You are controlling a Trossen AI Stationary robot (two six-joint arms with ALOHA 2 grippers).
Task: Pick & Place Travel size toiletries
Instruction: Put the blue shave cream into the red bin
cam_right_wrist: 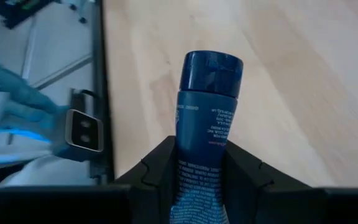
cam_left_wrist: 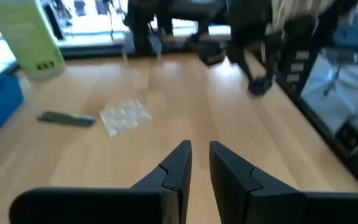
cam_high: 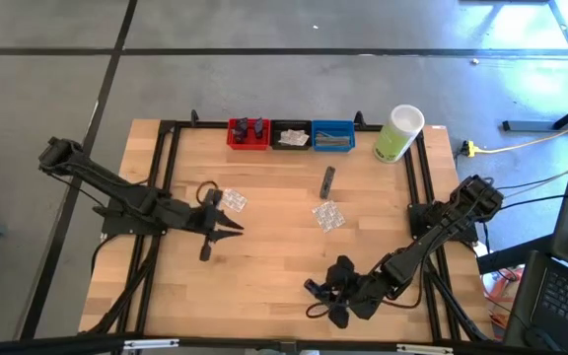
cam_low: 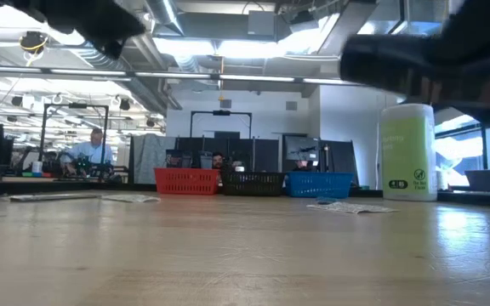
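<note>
My right gripper (cam_high: 321,294) hovers over the table's near right part, shut on a dark navy mini tube (cam_right_wrist: 207,130). My left gripper (cam_left_wrist: 196,163) is at the table's left, pointing toward the right edge, its fingers a narrow gap apart with nothing between them. A clear crinkly packet (cam_high: 233,200) lies flat just beyond it. Toward the middle, a second clear packet (cam_high: 329,215) and a slim grey sachet (cam_high: 327,180) also lie flat on the wood. My right gripper pinches the navy tube's body (cam_right_wrist: 199,163) between its two fingers, which lie along the tube. The capped end (cam_right_wrist: 212,67) sticks out past the fingertips. The fingers slant downward, and the tube is lifted clear of the table.
Along the far edge stand a red bin (cam_high: 248,133) with dark tubes, a black bin (cam_high: 291,135) with clear packets and a blue bin (cam_high: 333,136) with grey sachets. A tall pale-green container (cam_high: 398,133) stands to their right. A black frame (cam_high: 166,177) rims the table.
</note>
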